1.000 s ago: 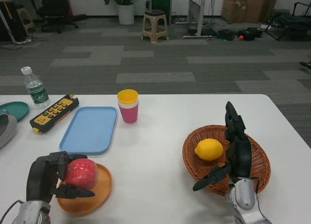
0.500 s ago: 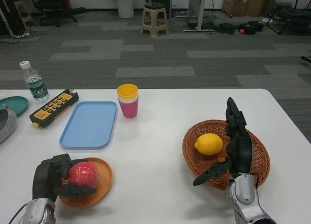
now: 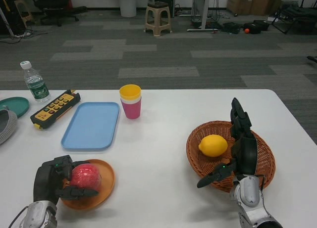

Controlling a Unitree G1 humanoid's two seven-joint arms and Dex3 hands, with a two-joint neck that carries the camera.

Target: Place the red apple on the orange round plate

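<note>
Tabletop: left hand (image 3: 53,181) fingers (image 3: 79,192) wrap red apple (image 3: 85,176).

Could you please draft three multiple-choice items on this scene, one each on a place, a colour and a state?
1. Where is the lemon? A in the wicker basket; B on the blue tray; C on the orange round plate.
2. What colour is the top cup of the stack? A green; B yellow; C white.
3. What is the left hand doing? A resting open; B gripping the bottle; C holding the red apple on the plate.

Key: 1 A, the lemon lies inside the basket. 2 B, yellow sits over pink. 3 C, fingers wrap the apple.
</note>
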